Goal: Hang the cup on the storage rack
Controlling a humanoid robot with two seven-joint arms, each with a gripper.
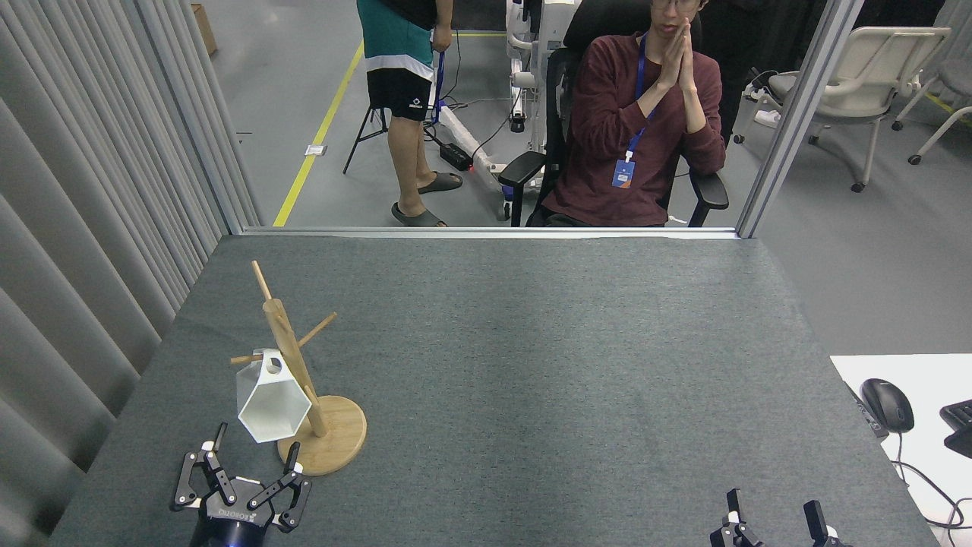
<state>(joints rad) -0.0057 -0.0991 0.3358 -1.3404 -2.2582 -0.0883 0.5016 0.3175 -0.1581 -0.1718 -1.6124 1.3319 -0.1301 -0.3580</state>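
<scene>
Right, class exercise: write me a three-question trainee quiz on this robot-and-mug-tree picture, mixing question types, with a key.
1. True or false: the left gripper is clamped on the cup.
2. Multiple choice: the cup is A) lying flat on the table, B) hanging by its tab on a peg of the storage rack, C) held by the right gripper.
3. Fill in: the left gripper's fingers are ____.

Key: 1 false; 2 B; 3 open.
</scene>
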